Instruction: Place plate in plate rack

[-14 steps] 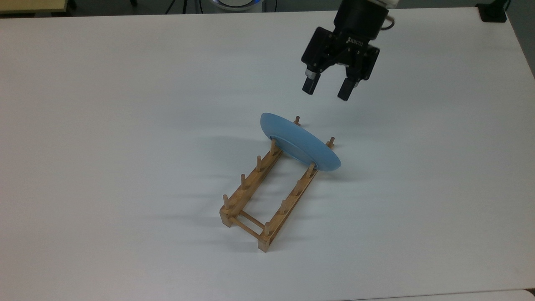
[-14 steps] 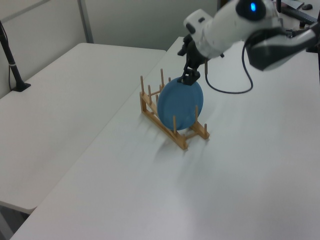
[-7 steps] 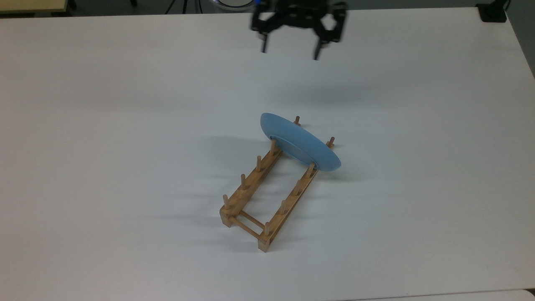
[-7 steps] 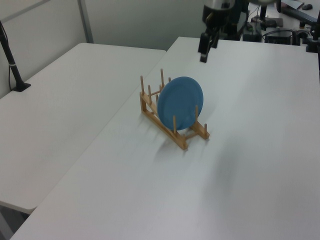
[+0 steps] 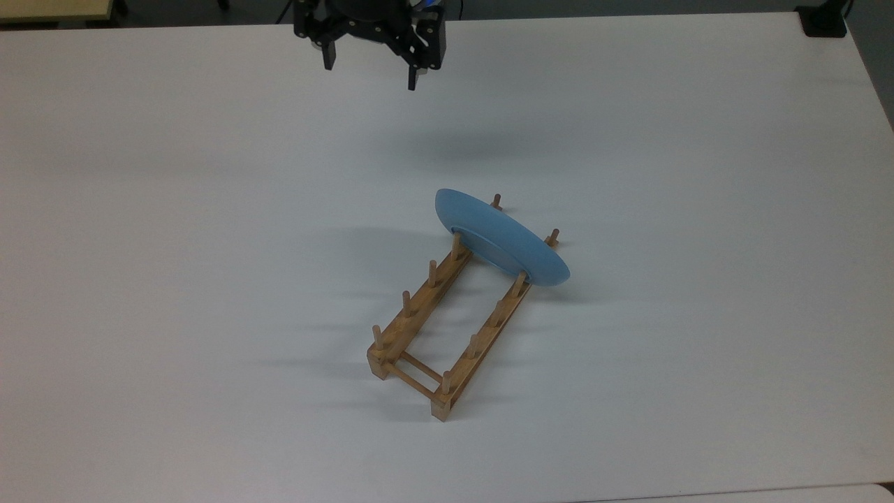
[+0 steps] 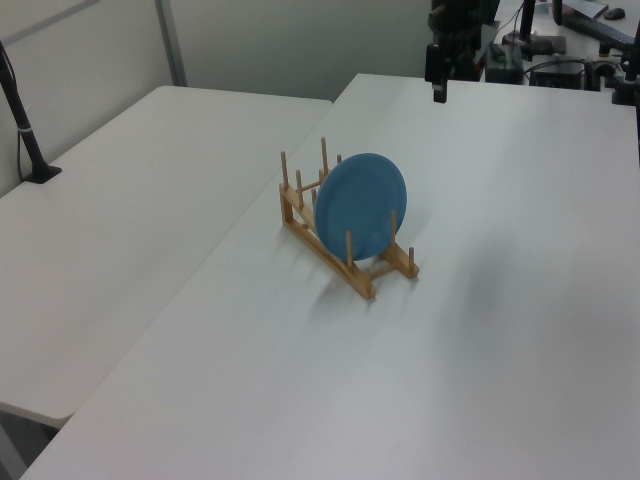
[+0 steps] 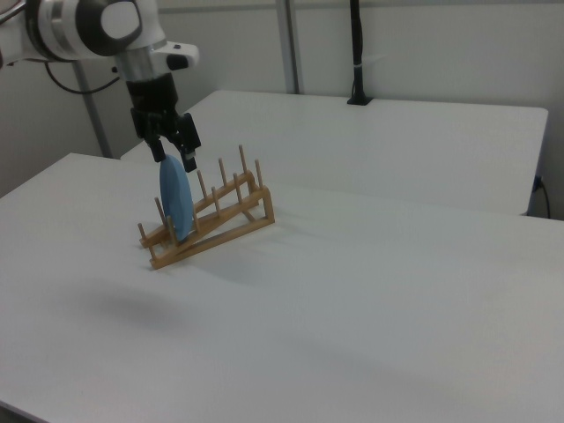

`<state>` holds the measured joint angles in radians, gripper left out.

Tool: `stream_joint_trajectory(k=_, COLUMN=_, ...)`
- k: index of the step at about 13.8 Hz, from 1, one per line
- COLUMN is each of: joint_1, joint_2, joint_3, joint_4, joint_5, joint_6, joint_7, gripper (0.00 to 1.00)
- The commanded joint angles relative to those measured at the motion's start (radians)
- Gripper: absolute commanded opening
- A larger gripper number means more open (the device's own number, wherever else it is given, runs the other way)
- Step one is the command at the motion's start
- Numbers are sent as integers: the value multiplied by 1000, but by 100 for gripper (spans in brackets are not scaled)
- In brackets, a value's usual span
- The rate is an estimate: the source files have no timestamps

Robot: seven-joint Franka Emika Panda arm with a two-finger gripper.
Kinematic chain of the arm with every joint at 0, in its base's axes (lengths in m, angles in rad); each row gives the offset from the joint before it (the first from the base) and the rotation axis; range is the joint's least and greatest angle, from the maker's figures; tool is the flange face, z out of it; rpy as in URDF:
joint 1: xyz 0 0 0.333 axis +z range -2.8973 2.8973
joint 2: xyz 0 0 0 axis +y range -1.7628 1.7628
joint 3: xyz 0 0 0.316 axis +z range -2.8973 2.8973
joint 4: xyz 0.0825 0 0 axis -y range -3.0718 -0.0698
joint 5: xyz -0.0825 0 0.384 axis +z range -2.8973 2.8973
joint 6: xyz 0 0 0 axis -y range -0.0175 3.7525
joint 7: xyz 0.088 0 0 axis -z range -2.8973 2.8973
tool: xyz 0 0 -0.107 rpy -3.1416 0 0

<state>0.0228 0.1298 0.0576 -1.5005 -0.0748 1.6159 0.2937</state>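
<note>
The light-blue plate (image 5: 499,237) stands on edge in the end slot of the wooden plate rack (image 5: 412,314), leaning between the pegs. In the left view, the plate (image 6: 362,205) faces the camera inside the rack (image 6: 335,262). My gripper (image 5: 370,68) hangs open and empty at the top view's upper edge, far from the plate and to its upper left. The left view has the gripper (image 6: 438,85) high over the table's far end. In the right view the gripper (image 7: 174,152) lines up just over the plate's (image 7: 174,203) top edge, fingers apart, with the rack (image 7: 225,225) below.
The rack sits mid-table on the white table (image 5: 209,279). A black block (image 5: 824,21) is at the top view's upper right corner. A second white table (image 6: 120,200) stands beside, with a black clamped post (image 6: 25,120).
The open gripper has drawn back from above the plate toward the top view's upper edge and then leftward. Plate and rack have not moved.
</note>
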Motion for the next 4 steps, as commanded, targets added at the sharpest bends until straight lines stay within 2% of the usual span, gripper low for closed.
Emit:
stream_joint_trajectory(k=1, joint_1=-7, joint_2=-44, joint_3=-42, joint_4=-23, joint_5=55, joint_6=-24, joint_7=-56, gripper=100)
stream_joint_trajectory(k=4, joint_1=-8, joint_2=-44, joint_3=-42, joint_4=-24, joint_5=56, joint_6=-39, joint_7=-87, gripper=100)
